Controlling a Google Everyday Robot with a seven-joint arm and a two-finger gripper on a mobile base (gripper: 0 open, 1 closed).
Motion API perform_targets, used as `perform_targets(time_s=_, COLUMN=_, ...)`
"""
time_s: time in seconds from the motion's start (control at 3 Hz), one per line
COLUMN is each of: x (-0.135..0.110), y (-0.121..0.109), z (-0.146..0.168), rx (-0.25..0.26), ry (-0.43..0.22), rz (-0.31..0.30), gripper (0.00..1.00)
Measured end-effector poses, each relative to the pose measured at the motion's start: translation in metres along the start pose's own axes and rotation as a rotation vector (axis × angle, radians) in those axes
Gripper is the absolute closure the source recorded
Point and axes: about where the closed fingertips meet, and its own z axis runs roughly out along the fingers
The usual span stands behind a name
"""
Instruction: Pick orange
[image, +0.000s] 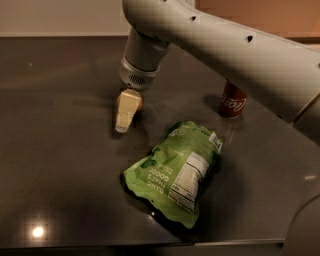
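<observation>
The orange (139, 104) lies on the dark tabletop (60, 165), left of centre. Only a sliver of it shows, because my gripper (123, 124) hangs right in front of it and covers most of it. The gripper's cream tip hangs above the table just in front and to the left of the orange. I cannot tell whether the gripper touches the fruit. The grey arm (220, 45) comes in from the upper right.
A red soda can (232, 104) stands to the right, its top hidden behind the arm. A green snack bag (175, 170) lies flat in front of the orange, near the table's front edge (150, 245).
</observation>
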Motion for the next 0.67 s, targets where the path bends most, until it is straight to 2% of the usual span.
perform_targets(time_s=0.33, x=-0.002, y=-0.002, z=0.0093, rx=-0.003, ry=0.014, rz=0.006, gripper=0.18)
perform_targets(time_s=0.67, x=-0.0026, y=-0.0058, z=0.0146, rx=-0.002, ry=0.022, rz=0.009, gripper=0.42)
